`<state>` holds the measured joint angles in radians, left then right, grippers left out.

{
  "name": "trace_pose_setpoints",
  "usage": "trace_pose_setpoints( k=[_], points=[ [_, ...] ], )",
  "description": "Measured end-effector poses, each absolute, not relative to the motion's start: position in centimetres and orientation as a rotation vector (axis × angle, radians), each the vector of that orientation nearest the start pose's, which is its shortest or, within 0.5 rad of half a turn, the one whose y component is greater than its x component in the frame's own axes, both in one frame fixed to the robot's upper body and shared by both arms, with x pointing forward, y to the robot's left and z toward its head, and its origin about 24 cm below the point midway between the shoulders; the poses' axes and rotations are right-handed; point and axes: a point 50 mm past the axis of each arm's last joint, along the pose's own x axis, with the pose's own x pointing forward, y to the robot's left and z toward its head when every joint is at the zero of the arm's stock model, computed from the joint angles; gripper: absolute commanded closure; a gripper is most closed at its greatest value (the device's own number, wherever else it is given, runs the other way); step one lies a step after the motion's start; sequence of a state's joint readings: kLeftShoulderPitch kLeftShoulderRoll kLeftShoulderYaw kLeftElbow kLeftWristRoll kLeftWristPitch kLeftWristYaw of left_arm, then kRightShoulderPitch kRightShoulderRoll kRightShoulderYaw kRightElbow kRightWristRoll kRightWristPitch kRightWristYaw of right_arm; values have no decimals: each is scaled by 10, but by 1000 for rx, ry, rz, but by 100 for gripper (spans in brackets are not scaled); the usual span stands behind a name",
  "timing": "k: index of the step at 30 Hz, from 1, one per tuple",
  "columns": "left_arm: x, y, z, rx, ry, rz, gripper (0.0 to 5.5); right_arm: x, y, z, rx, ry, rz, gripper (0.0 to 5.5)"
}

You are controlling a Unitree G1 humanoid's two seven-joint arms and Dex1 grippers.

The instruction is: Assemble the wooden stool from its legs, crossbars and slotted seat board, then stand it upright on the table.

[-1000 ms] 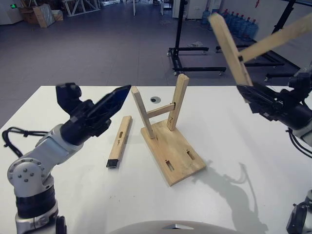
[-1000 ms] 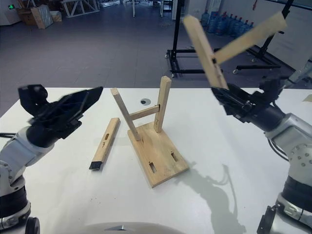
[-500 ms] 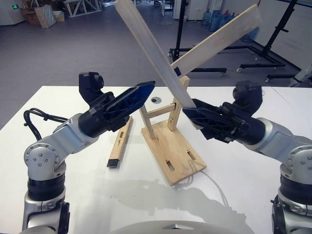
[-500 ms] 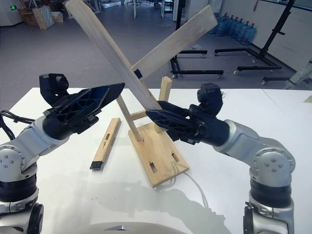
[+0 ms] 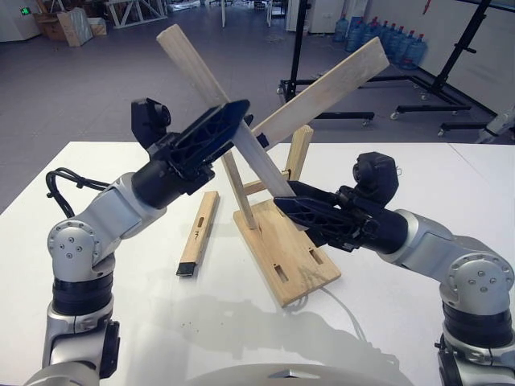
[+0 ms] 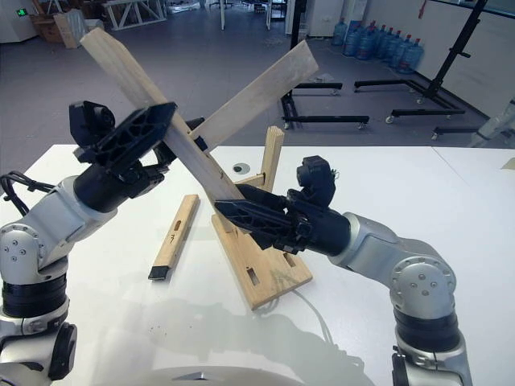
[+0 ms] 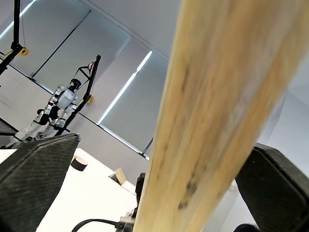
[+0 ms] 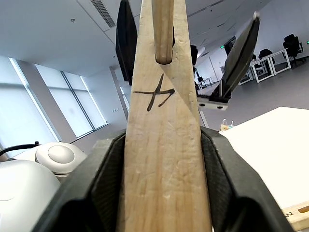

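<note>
The right claw (image 5: 288, 205) hides its held leg's (image 5: 265, 163) lower end and one standing leg's (image 5: 298, 153) foot.

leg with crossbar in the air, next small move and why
Probably shut the left pincer on the held leg: it straddles the upper leg with a gap, while the right pincer alone grips the lower end. Two holds should steady it for the empty slots in the seat board.

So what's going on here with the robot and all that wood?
The robot is building a stool. Its right gripper clamps the lower end of a leg with a crossbar joined to it, held tilted in the air above the seat board. That board lies on the table with two standing legs already slotted in. The left gripper sits open around the upper part of the held leg. A loose slotted piece lies beside the board.
</note>
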<state>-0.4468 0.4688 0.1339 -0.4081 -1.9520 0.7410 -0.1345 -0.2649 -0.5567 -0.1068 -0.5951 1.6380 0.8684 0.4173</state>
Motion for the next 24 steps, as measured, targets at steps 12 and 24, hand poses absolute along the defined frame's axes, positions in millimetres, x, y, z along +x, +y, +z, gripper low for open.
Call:
trace_pose_setpoints(
  k=[12, 24],
  points=[
    [232, 125, 247, -1003, -6, -1321, 73, 198, -121, 201, 613, 101, 1408, 345],
    [231, 126, 246, -985, 15, -1315, 274, 198, -121, 197, 617, 106, 1396, 345]
  ],
)
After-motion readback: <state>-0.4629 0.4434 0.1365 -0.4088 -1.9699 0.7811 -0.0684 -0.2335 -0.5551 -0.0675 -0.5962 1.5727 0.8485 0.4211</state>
